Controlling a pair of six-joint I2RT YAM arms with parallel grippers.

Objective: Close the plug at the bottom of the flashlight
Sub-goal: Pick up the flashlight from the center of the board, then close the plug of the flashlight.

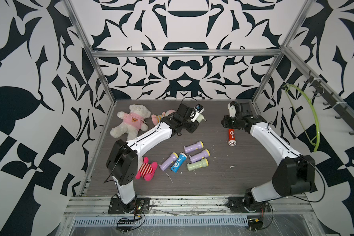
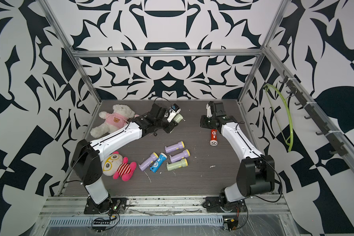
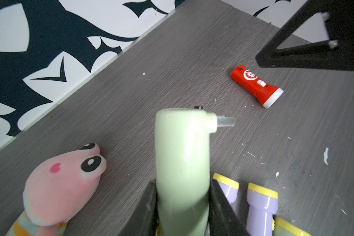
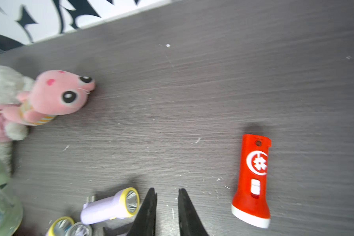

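Clamping the green flashlight, left claw hides its head; plug protrudes.

Seven flashlights (three purple, two green), three plush toys.

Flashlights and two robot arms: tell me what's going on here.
The left claw grips a pale green flashlight by its body, bottom end outward. Its metal plug sticks out sideways, not yet folded shut. The right claw is empty, jaws slightly apart, above the table near a red flashlight lying flat. Five more flashlights lie in a cluster nearer the arm bases, untouched.
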